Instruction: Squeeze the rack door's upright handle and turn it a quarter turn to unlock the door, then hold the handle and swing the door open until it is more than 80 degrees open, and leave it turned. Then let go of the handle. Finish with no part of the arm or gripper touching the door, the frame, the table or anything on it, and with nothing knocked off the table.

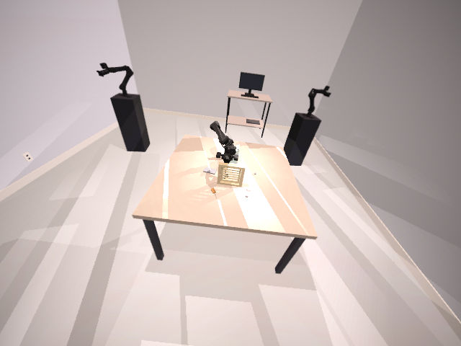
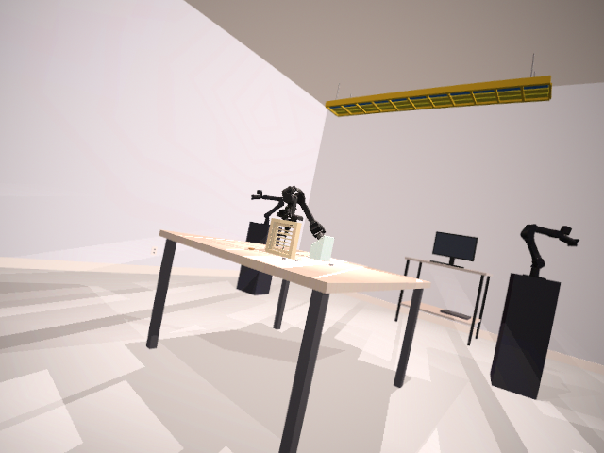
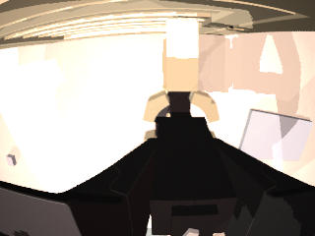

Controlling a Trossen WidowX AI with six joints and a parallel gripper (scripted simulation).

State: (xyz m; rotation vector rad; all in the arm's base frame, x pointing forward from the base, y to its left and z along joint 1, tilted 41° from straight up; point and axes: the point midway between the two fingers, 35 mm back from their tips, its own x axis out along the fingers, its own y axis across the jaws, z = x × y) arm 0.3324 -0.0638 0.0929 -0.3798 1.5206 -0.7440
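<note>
"Top view: where is the slatted tan rack (image 1: 243,176) (image 2: 296,240) standing?"

"It's standing upright on the table (image 1: 178,208) (image 2: 234,251), and the black arm (image 1: 224,139) (image 2: 306,207) is reaching in beside it."

"And the gripper (image 1: 227,158) (image 2: 290,217) (image 3: 183,147)?"

"In the wrist view its fingers are standing narrow, closing on both sides of the dark handle (image 3: 182,159). The handle is sitting before a tan upright piece (image 3: 180,74) near the rack. I can't tell the door's angle."

"What's lying around?"

"A pale flat slab (image 1: 209,171) (image 3: 276,135) is lying off to one side, apart from the fingers. A tiny block (image 1: 255,173) (image 3: 11,159) is sitting on the other side."

"Anything beyond the rack?"

"An orange-handled tool (image 1: 213,190) (image 2: 251,248) is lying near its far face, and a small dark bit (image 1: 246,196) is resting there too. I can't make out what it is."

"Any bulk close by?"

"A pale green block (image 2: 322,248) is standing beside the rack, right by the arm's lower end. Two more arms are standing on black pedestals (image 1: 132,125) (image 2: 527,336), well apart from the table."
</note>
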